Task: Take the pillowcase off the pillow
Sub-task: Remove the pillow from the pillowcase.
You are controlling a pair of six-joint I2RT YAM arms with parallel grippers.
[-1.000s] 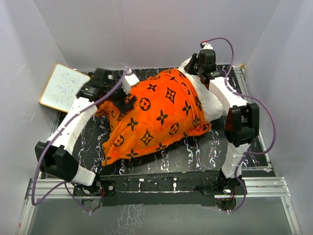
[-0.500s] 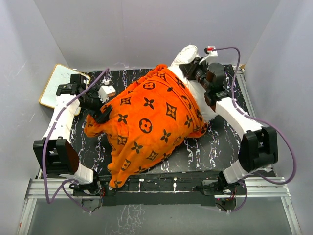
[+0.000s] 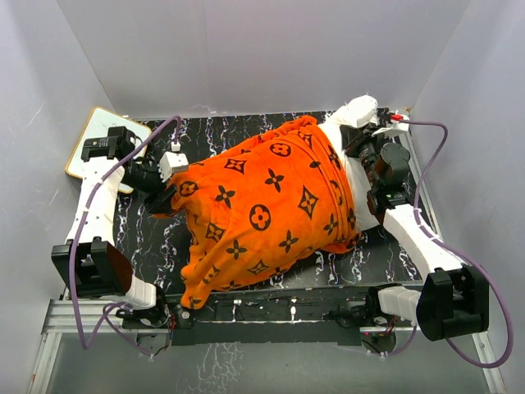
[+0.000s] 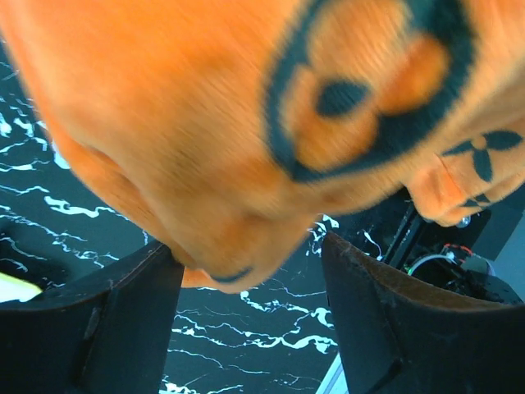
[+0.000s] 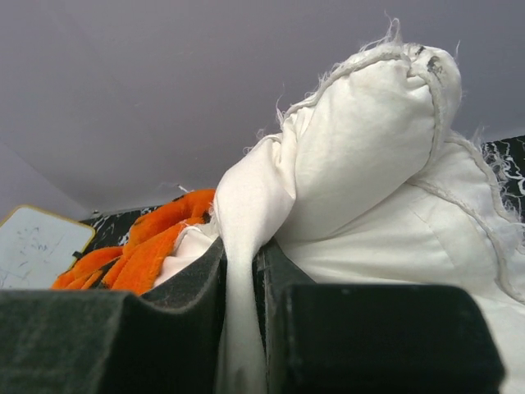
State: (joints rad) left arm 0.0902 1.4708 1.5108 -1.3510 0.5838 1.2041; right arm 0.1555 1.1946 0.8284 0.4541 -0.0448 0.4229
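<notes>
the pillowcase (image 3: 262, 213) lies spread over most of the dark marbled table (image 3: 353, 254), and its lowest corner reaches the near edge by the arm bases. it covers the pillow (image 3: 361, 111) almost fully; only the right side and the far right corner of the white pillow stick out. at the left edge of the cloth, the left gripper (image 4: 246, 254) has its fingers wide apart, and a fold of orange plush sags between them without being pinched. farther back, the right gripper (image 5: 242, 275) is closed tight on a strip of the white pillow fabric. a small white board (image 3: 97, 141) lies at the far left corner.
</notes>
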